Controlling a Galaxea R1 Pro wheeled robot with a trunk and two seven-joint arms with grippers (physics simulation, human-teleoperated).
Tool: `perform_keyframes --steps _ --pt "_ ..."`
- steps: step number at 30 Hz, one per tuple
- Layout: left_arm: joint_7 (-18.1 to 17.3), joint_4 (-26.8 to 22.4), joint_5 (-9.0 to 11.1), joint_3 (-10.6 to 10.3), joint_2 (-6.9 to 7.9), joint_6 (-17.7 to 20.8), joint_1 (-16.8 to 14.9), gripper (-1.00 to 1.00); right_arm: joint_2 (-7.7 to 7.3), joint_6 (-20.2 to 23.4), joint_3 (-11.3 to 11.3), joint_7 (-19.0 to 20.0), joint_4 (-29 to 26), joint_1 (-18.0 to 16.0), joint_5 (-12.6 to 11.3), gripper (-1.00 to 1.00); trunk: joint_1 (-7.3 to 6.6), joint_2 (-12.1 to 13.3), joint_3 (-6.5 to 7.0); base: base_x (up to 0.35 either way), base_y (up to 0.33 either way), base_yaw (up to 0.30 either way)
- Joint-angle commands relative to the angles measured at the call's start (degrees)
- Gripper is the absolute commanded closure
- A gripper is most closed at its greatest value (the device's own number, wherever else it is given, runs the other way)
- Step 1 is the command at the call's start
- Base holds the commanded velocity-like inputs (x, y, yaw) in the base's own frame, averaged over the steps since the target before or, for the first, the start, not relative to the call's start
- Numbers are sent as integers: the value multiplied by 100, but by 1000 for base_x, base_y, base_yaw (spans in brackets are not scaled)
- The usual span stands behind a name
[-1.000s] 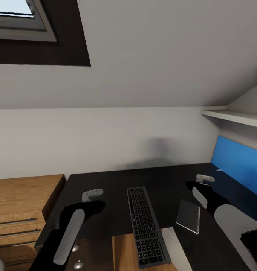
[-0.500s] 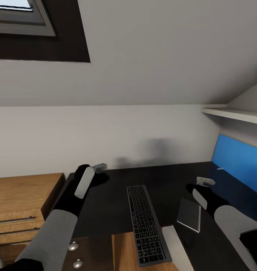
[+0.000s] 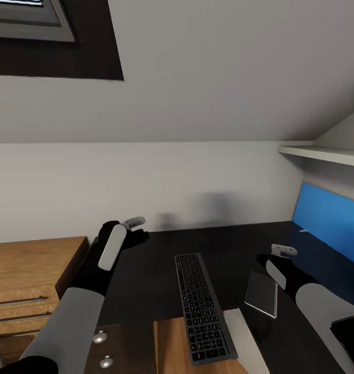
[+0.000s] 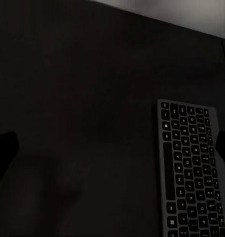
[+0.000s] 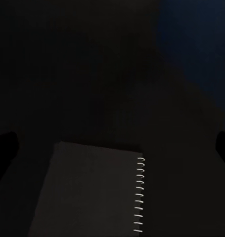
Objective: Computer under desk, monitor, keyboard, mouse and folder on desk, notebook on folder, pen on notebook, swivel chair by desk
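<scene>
The dark keyboard (image 3: 203, 306) lies lengthwise on the black desk (image 3: 161, 270), its near end jutting well past the desk's front edge. Right of it lies the thin grey notebook (image 3: 261, 293), spiral-bound along one side (image 5: 92, 192). My left gripper (image 3: 139, 231) hovers open above the desk's far left part, near the back wall, and the keyboard (image 4: 191, 168) sits off to one side of it (image 4: 112, 148). Just beyond the notebook's far corner, my right gripper (image 3: 273, 253) hangs open with nothing between its fingers (image 5: 112, 148).
A light wooden drawer cabinet (image 3: 31, 280) stands left of the desk. Two round silver knobs (image 3: 99, 337) mark the desk drawers below my left arm. A blue wall panel (image 3: 327, 223) and a white shelf (image 3: 322, 154) border the right side. A tiny white sliver (image 3: 303, 230) lies at the panel's foot.
My left arm has risen and swung from low over the desk's front left toward the back wall. The view has tilted slightly. The right arm, keyboard and notebook stay put.
</scene>
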Motion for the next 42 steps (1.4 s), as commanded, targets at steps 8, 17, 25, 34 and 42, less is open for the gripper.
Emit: perform_keyframes --steps 8,17,25,34,42 --pt "60 -44 51 1 16 8 -5 -100 -42 37 48 -38 -17 -3 -34 -100 177 -327 -152 0 0 0" --pt "60 -60 41 -4 17 1 -5 -100 -43 41 48 -30 -17 -3 -41 -100 374 -688 -313 0 0 0" --pt "60 -88 46 -5 12 0 -5 -100 -43 41 48 -29 -4 -3 -30 -100 550 -1009 -457 0 0 0" --pt "60 -91 49 -7 11 -1 -5 -100 -43 38 48 -29 1 -3 -15 -100 748 -1370 -619 0 0 0" --pt "60 -91 50 -5 11 6 -5 -100 -35 36 55 -26 -7 -3 -6 -100 924 -1691 -762 0 0 0"
